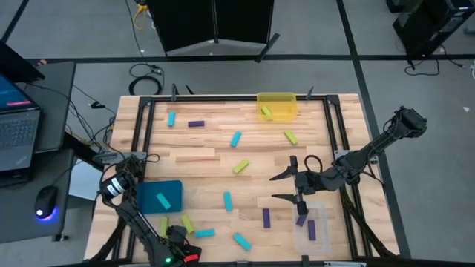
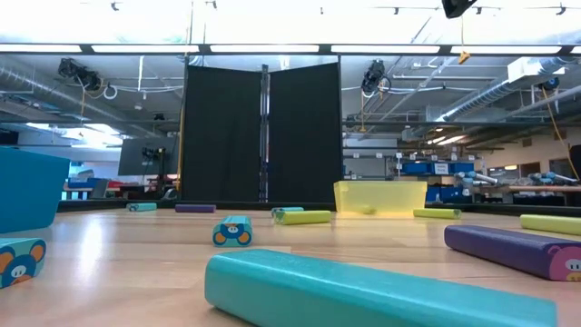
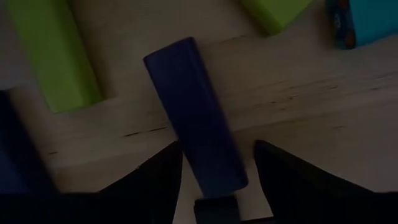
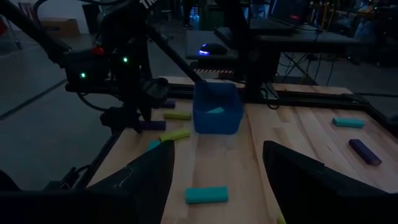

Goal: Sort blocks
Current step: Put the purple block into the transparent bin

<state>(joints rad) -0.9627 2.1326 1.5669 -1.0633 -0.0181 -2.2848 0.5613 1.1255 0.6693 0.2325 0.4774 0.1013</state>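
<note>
Cyan, dark purple and yellow-green blocks lie scattered on the wooden table (image 1: 215, 156). My left gripper (image 1: 175, 236) is at the near edge, pointing down and open. Its fingers (image 3: 158, 177) stand on either side of one end of a dark purple block (image 3: 193, 112) that lies flat on the table. I see a narrow gap on each side. It also shows in the right wrist view (image 4: 152, 126). My right gripper (image 1: 274, 187) is open and empty, right of centre, beside the clear bin (image 1: 318, 236). In its wrist view (image 4: 217, 149) nothing sits between its fingers.
The teal bin (image 1: 148, 191) at the near left holds a cyan block (image 1: 163, 200). The yellow bin (image 1: 276, 98) at the far edge holds a yellow-green block. The clear bin holds a purple block (image 1: 312, 230). Two yellow-green blocks (image 3: 53, 56) lie beside the left gripper.
</note>
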